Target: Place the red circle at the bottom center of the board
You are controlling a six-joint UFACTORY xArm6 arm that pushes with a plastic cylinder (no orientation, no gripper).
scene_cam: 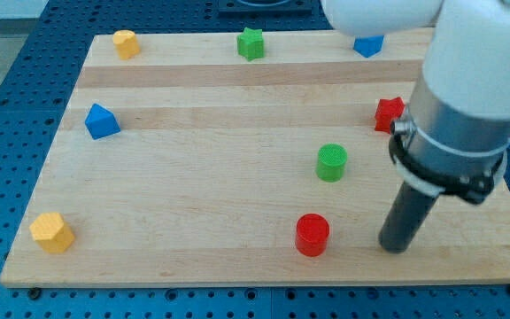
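Observation:
The red circle [312,235] stands on the wooden board [202,195] near the view's bottom edge, a little right of centre. My tip [397,247] rests on the board to the right of the red circle, with a gap between them. The rod rises from the tip into the arm's grey and white body at the view's upper right.
A green circle [331,163] sits above the red circle. A red block [388,114] is partly hidden by the arm at the right. A blue block [101,121] lies left; yellow blocks lie bottom left [51,232] and top left [126,43]. A green star [251,42] and a blue block [368,45] are at the top.

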